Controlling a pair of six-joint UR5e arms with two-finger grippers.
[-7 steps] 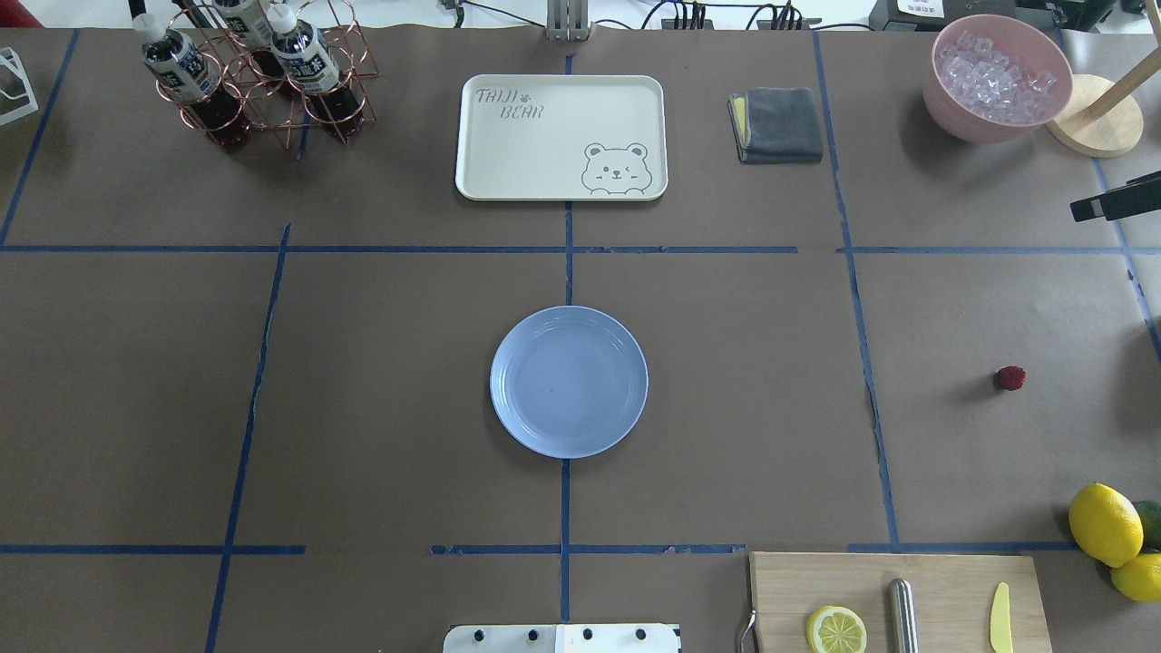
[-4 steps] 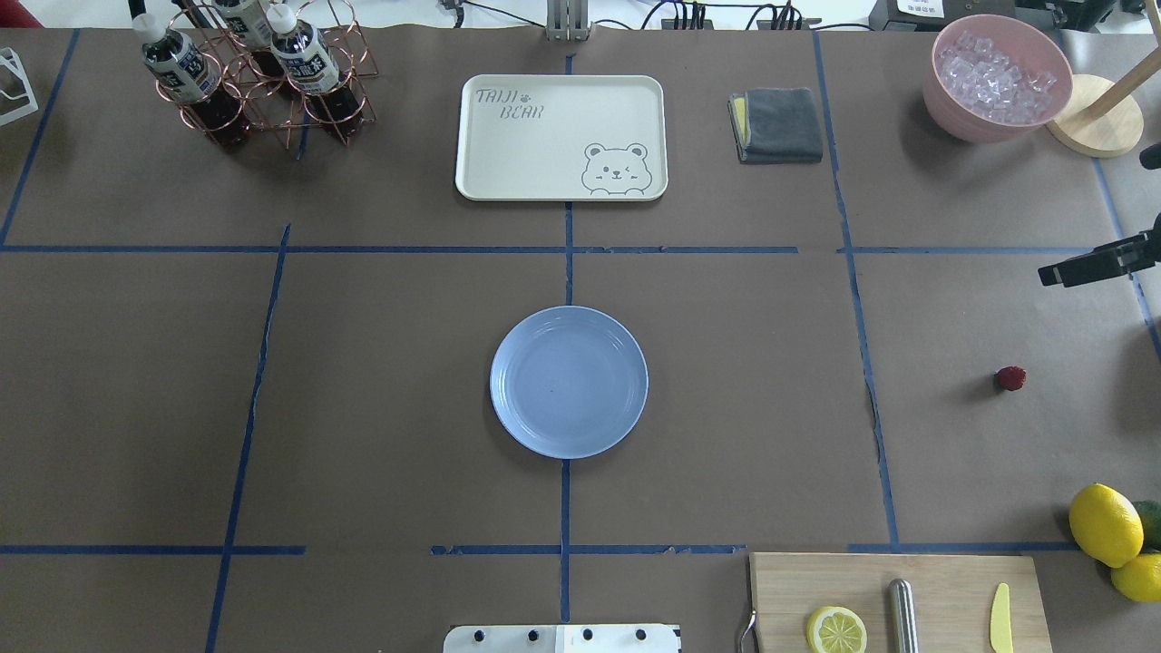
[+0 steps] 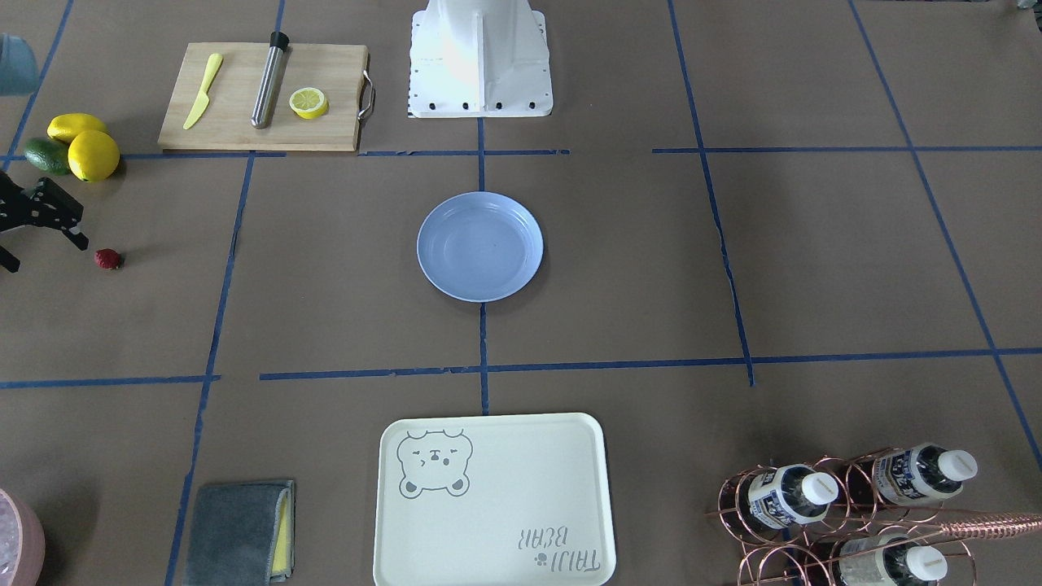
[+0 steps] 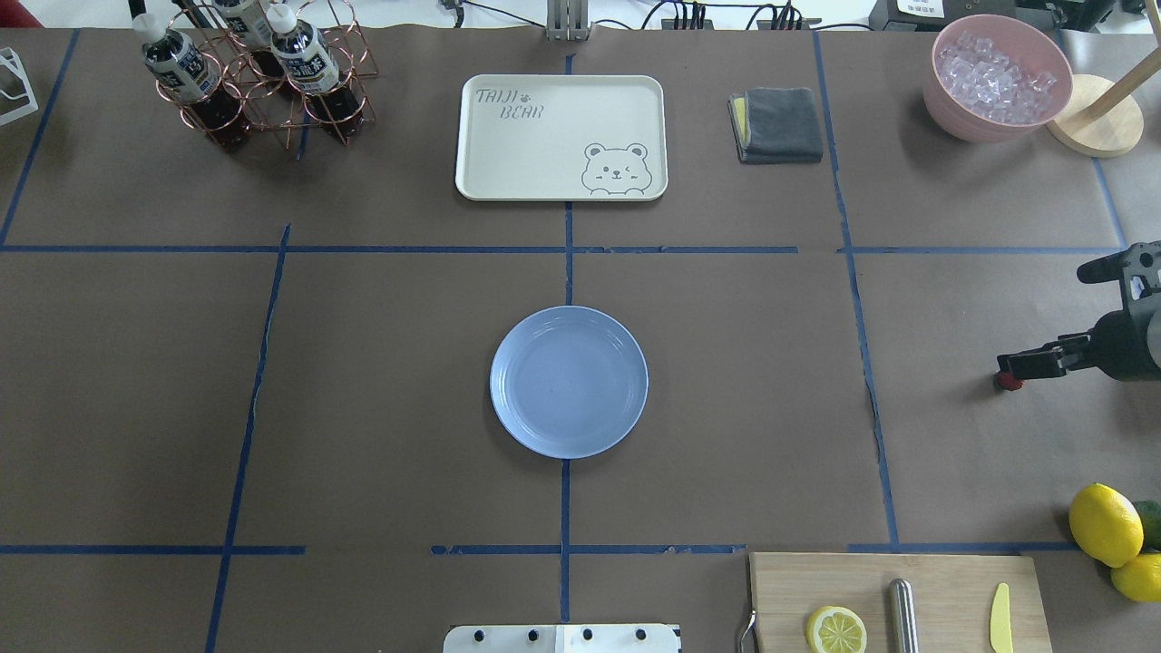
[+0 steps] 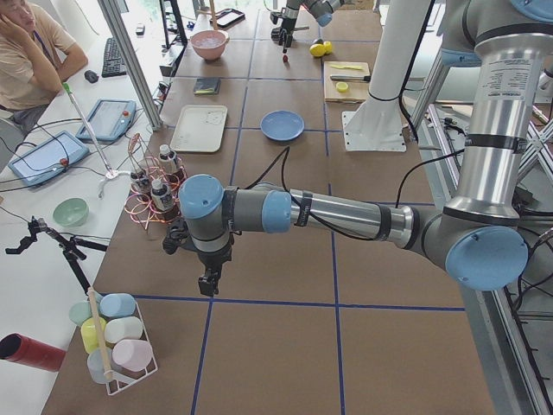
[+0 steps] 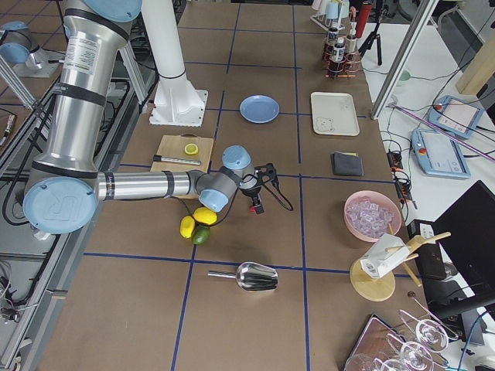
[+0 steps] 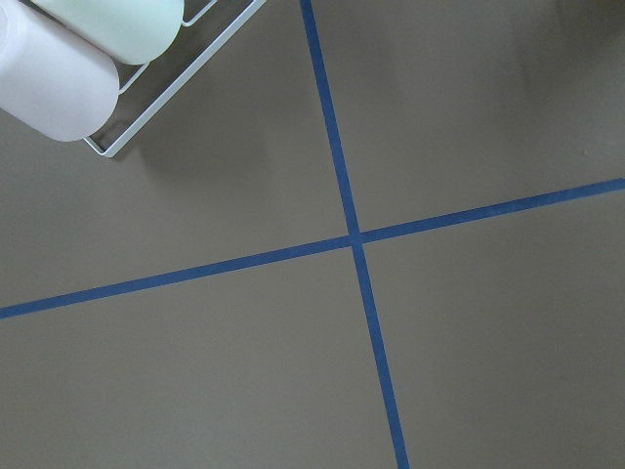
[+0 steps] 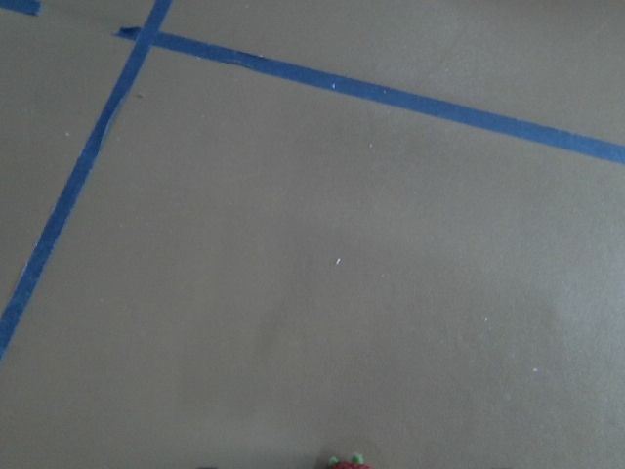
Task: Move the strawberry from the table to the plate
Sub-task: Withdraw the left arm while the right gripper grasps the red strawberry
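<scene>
The strawberry (image 3: 107, 259) lies on the brown table (image 4: 726, 363), far to the right in the overhead view. There only a sliver of the strawberry (image 4: 1004, 383) shows under a finger. My right gripper (image 4: 1041, 319) hovers over it, open, its two fingers spread apart with nothing between them. The right wrist view catches the strawberry (image 8: 344, 461) at its bottom edge. The light-blue plate (image 4: 569, 381) sits empty at the table's middle. My left gripper (image 5: 207, 281) hangs over bare table at the far left end; I cannot tell whether it is open or shut.
Lemons (image 4: 1105, 524) and a cutting board (image 4: 943, 589) with a lemon half, metal rod and yellow knife lie near the strawberry. At the back stand a pink ice bowl (image 4: 998, 77), grey cloth (image 4: 777, 124), bear tray (image 4: 560, 136) and bottle rack (image 4: 254, 73).
My right gripper has come in from the far right edge toward the robot and now stands over the strawberry. Strawberry and plate have not moved.
</scene>
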